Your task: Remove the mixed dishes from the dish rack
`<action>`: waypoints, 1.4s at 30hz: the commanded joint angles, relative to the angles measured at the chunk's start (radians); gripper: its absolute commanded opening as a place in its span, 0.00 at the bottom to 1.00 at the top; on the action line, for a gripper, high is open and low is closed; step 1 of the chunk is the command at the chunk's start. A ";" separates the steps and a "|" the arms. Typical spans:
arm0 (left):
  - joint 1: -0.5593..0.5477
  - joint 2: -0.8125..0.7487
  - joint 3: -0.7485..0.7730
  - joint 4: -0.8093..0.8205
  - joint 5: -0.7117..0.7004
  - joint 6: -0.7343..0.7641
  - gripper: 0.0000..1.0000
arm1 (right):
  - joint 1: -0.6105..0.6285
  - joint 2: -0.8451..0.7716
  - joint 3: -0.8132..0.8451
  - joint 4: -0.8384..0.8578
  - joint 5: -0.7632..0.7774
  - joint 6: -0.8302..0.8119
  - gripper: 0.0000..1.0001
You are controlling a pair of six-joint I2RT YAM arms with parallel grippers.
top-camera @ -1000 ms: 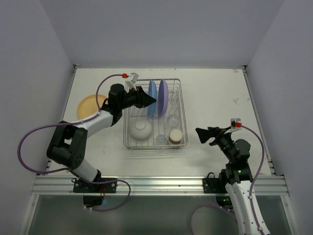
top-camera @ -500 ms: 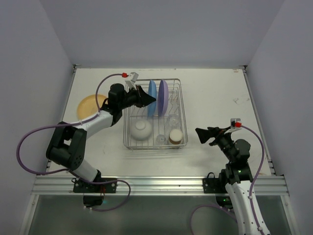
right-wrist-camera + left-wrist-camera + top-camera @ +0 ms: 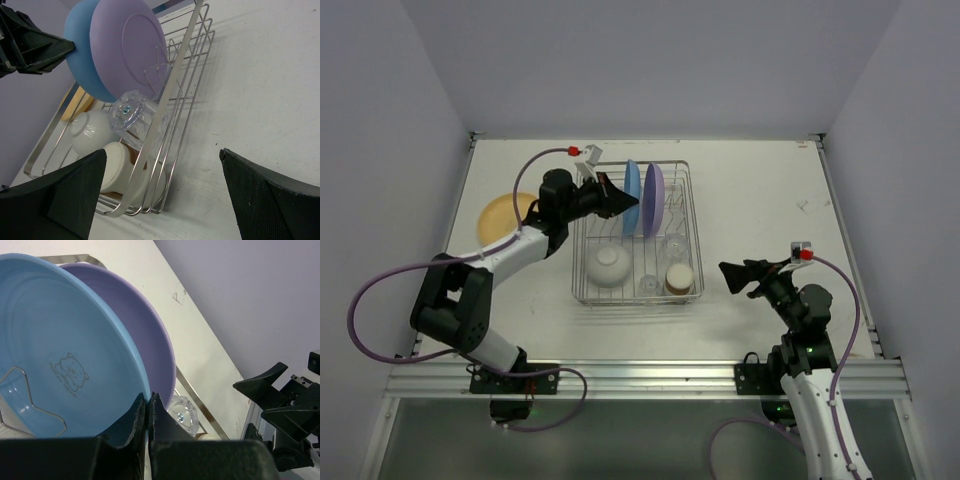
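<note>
Left gripper (image 3: 148, 411) pinches the rim of a round blue plate (image 3: 60, 340) standing upright in the far half of the rectangular silver wire dish rack (image 3: 171, 75), with a round purple plate (image 3: 147, 340) just beside it. In the rack's near half sit a white bowl (image 3: 608, 264), a clear glass (image 3: 129, 114) and a brown cylindrical cup (image 3: 679, 279). A tan-orange plate (image 3: 500, 215) lies flat left of the rack. Right of the rack, the right gripper (image 3: 733, 276) hangs spread wide and empty.
</note>
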 commanded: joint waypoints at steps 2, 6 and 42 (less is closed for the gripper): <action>-0.003 -0.071 0.067 0.026 0.024 0.006 0.00 | -0.001 0.007 0.005 0.049 -0.010 -0.003 0.99; 0.000 -0.104 0.081 0.003 0.027 0.004 0.00 | 0.000 0.007 0.005 0.051 -0.012 -0.005 0.99; 0.017 -0.364 0.276 -0.579 -0.394 0.279 0.00 | -0.001 0.014 0.005 0.052 -0.015 -0.003 0.99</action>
